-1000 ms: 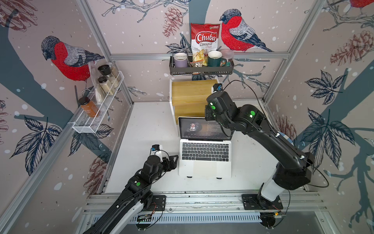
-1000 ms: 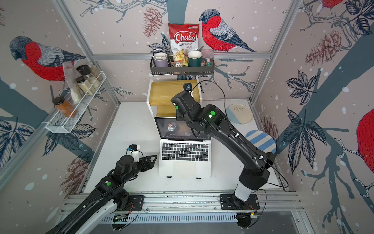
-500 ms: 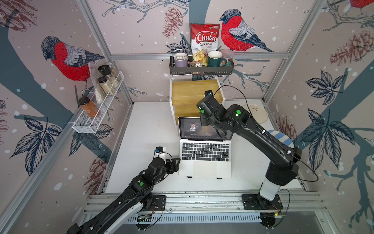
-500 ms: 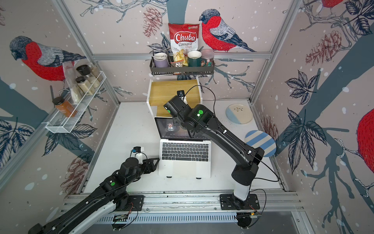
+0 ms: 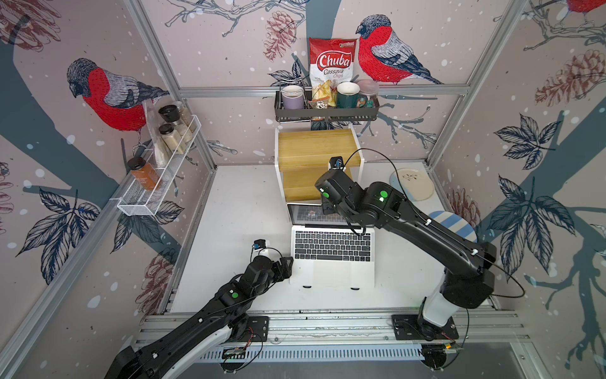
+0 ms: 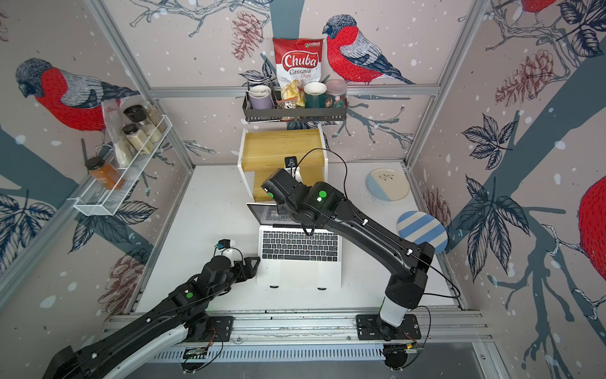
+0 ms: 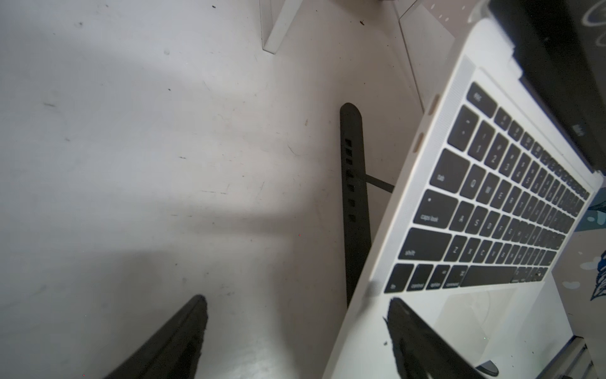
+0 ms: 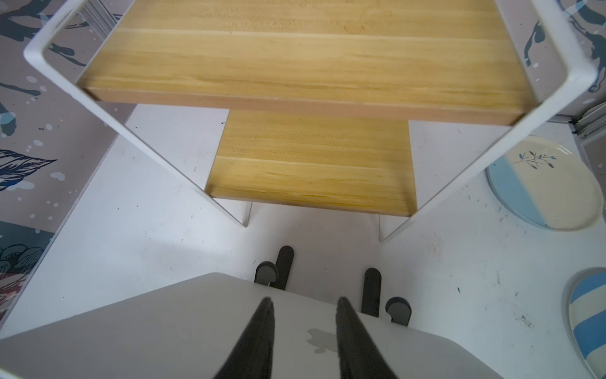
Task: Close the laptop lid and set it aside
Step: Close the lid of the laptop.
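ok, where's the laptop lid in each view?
In a top view: lid centre, screen side showing, behind the keyboard.
In a top view: lid likewise behind the keyboard.
Left wrist: lid is the dark bezel beyond the keyboard.
Right wrist: lid is the silver back with the logo.
Shared landmark: wooden shelf behind it, top views and right wrist.

Walls are all bullfinch wallpaper (image 5: 108, 98) with pinecones and dark leaves, held in aluminium framing (image 5: 321, 90). The white tabletop (image 5: 242, 213) is pretty scuffed and evenly lit. At the back sits a two-tier wooden shelf (image 5: 314, 144) on white legs. Above it hangs a black wall basket (image 5: 328, 115) with mugs (image 5: 347, 95) and a Chuba chip bag (image 5: 331, 65). A white wire rack (image 5: 144, 201) on the left wall holds spice jars (image 5: 170, 137).
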Robot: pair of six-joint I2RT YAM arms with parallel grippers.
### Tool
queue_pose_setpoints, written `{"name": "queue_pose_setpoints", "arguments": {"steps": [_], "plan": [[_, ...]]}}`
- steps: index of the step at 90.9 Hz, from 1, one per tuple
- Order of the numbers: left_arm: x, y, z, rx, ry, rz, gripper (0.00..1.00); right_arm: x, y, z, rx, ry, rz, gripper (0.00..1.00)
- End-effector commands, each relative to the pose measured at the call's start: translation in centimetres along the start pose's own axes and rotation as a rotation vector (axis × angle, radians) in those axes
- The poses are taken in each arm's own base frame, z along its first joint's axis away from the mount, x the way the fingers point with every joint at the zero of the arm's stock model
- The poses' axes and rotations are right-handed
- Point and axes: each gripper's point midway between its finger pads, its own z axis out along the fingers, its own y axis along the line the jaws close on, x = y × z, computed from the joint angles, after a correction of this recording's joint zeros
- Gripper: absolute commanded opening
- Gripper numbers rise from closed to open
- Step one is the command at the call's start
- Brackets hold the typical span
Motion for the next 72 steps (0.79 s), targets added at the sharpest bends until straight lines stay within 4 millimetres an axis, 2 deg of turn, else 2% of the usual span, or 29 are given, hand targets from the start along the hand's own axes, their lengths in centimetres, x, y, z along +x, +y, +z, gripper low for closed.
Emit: {"name": "queue_pose_setpoints", "arguments": {"steps": [1,20,31,47,57,72], "plan": [[-0.6,1.1,-0.1,-0.063,-0.038,-0.032,0.86,3.5,0.0,0.0,-0.006,0.089,-0.031,0.34],[-0.7,1.5,-0.3,-0.079,-0.048,-0.061,0.87,7.1,-0.4,-0.1,-0.034,0.101,0.036,0.35],[-1.3,1.6,-0.8,-0.098,-0.071,-0.081,0.88,10.4,0.4,0.8,-0.075,0.134,0.084,0.37],[-2.0,2.7,-1.9,-0.169,-0.097,-0.098,0.88,15.0,0.4,3.0,-0.047,0.183,0.125,0.37],[-2.7,4.3,-3.4,-0.261,-0.133,-0.120,0.88,16.5,-0.1,4.2,0.000,0.205,0.115,0.37],[-4.2,7.3,-7.1,-0.423,-0.227,-0.130,0.89,18.5,0.2,6.0,0.003,0.230,0.117,0.37]]}}
